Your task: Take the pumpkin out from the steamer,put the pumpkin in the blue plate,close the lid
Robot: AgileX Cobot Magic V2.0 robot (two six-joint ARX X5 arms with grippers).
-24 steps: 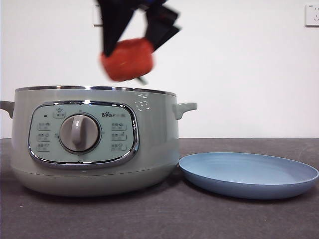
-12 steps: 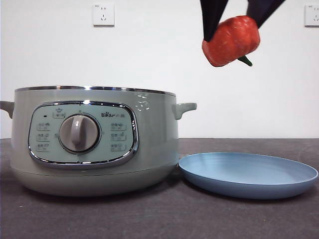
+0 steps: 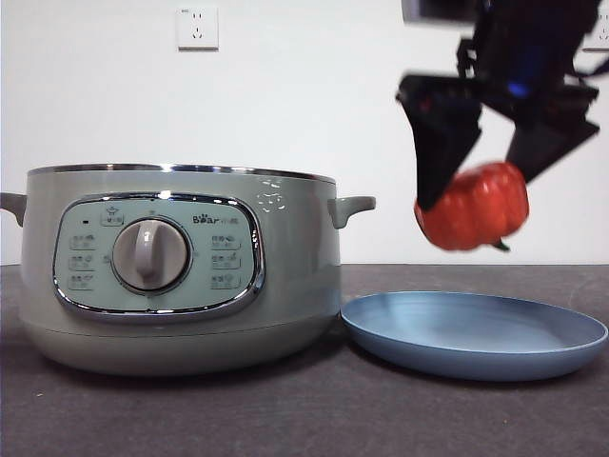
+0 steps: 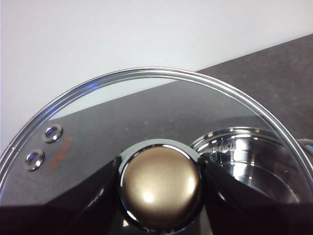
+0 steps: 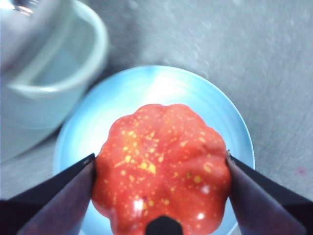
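One pumpkin (image 3: 473, 206) in right tool (image 3: 485, 152), stem angled down-right.

The pumpkin (image 3: 473, 206), glossy red-orange, ribbed and flecked with yellow, was held tilted in the air, directly above the blue plate (image 3: 474, 335) and clear of it. That plate, wide, shallow and light blue, lay flat on the table just right of the steamer (image 3: 176, 267). The sage-green steamer was left open, its chrome rim bare. The glass lid (image 4: 156, 147) was held up by its round knob, the steamer's open bowl seen through it.
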